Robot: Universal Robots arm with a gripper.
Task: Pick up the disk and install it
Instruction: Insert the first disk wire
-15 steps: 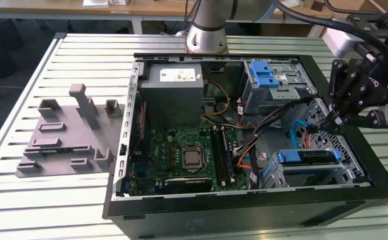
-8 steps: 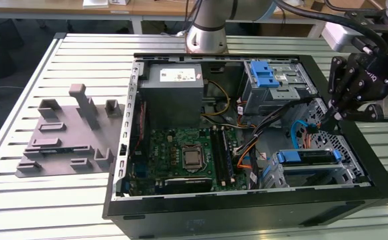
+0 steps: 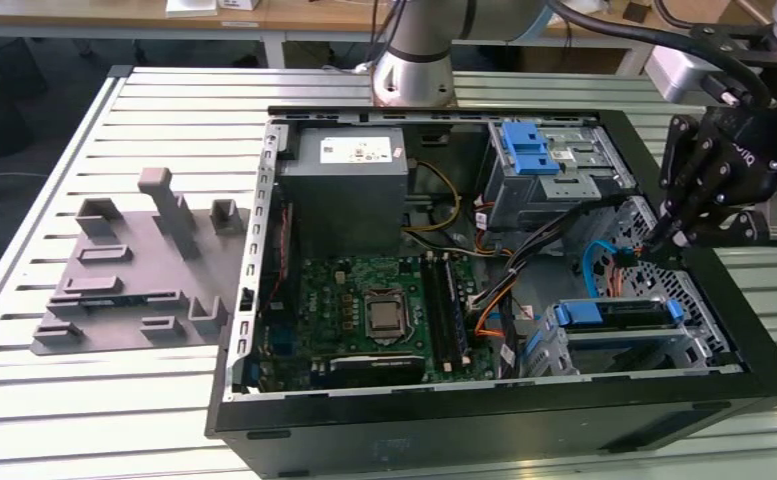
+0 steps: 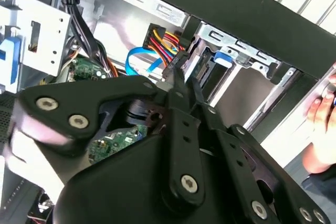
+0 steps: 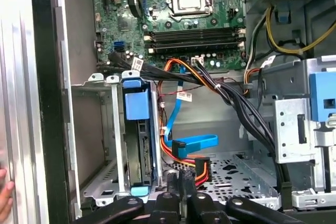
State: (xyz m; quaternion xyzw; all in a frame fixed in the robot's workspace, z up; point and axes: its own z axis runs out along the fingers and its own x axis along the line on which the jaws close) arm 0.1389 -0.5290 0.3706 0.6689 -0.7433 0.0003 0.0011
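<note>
Taken from the exterior view's left, one grey fixture plate [image 3: 135,270] with upright pegs lies on the slatted table [image 3: 41,160], well apart from the gripper [image 3: 655,245], and no drive rests on it. Next comes the one open computer case [image 3: 495,420], with one grey power supply box [image 3: 348,185] and one green motherboard [image 3: 375,310] inside, both well away from the gripper across the case. Closer to it stands one blue-latched metal drive cage [image 3: 555,165], beyond the gripper towards the arm's base. The gripper itself hangs at the exterior view's right over the case's edge, its fingers [image 4: 181,85] drawn together to a narrow tip with nothing between them; it appears closed and empty, poised just above the orange and blue cables [image 5: 194,153]. The disk [image 5: 137,145] already stands on edge in the lower bay [image 5: 100,129], its blue carrier frame showing at both ends, just beside the gripper's tip and slightly nearer the case front. By my judgement the pick-up and the insertion are done; whether the disk is fully seated or its cables are plugged in, I cannot tell. I count one disk, two drive bays, and one person's hand [image 4: 323,129] outside the case wall.
</note>
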